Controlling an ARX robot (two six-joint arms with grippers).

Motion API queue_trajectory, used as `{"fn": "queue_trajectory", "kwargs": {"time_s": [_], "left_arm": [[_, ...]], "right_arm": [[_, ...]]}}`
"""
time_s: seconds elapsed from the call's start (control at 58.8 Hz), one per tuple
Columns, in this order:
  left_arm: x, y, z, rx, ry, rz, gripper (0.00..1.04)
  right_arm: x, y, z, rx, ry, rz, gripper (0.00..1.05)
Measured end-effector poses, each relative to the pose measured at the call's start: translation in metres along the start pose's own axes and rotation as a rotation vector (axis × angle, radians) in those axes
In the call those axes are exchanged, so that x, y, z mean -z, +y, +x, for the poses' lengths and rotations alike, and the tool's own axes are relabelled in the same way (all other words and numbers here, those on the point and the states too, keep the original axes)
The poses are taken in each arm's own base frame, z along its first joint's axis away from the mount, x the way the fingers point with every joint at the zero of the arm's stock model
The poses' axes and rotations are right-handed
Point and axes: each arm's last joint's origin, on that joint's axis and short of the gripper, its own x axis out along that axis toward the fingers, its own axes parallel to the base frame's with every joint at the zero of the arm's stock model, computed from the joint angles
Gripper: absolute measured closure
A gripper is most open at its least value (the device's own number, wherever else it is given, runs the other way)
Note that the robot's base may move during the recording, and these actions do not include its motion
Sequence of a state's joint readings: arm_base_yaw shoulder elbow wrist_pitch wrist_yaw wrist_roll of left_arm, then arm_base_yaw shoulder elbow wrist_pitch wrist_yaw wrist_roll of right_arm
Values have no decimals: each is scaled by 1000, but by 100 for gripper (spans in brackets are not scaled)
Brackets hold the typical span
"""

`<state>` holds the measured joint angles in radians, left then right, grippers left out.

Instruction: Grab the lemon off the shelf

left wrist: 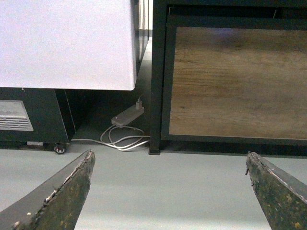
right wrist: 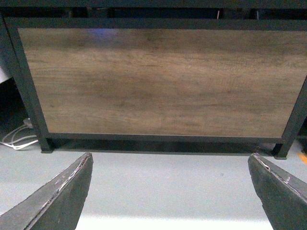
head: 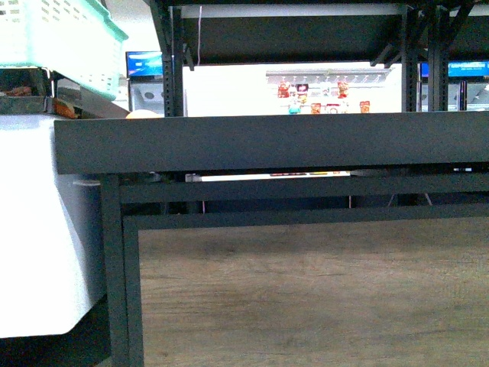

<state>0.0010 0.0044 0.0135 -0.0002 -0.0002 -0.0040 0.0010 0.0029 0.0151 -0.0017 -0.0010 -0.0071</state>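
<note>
Finding: left gripper [left wrist: 169, 155] and right gripper [right wrist: 170, 155] spread wide, empty, low at shelf [head: 267, 144] base. The lemon is unconfirmed — pale dome [head: 142, 115] at ten o'clock behind the lip may be it. Advise lifting above the lip first.

dark grey shelf [head: 267, 141], white cable [left wrist: 125, 143] on floor [left wrist: 158, 187]

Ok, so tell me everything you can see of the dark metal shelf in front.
The shelf is a dark grey metal rack standing upright on the grey floor. A wide tray tier with a raised front edge spans the front view; another tier sits above, carried on perforated uprights. Below, a wood-look panel fills its frame. What lies in the trays is hidden.
</note>
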Motion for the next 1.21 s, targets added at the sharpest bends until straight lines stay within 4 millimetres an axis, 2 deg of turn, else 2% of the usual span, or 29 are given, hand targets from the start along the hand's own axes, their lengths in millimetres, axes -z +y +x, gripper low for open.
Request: {"fn": "queue_trajectory", "kwargs": {"time_s": [1.207], "left_arm": [[0,0,0,0,0,0,8]], "right_arm": [[0,0,0,0,0,0,7]]}}
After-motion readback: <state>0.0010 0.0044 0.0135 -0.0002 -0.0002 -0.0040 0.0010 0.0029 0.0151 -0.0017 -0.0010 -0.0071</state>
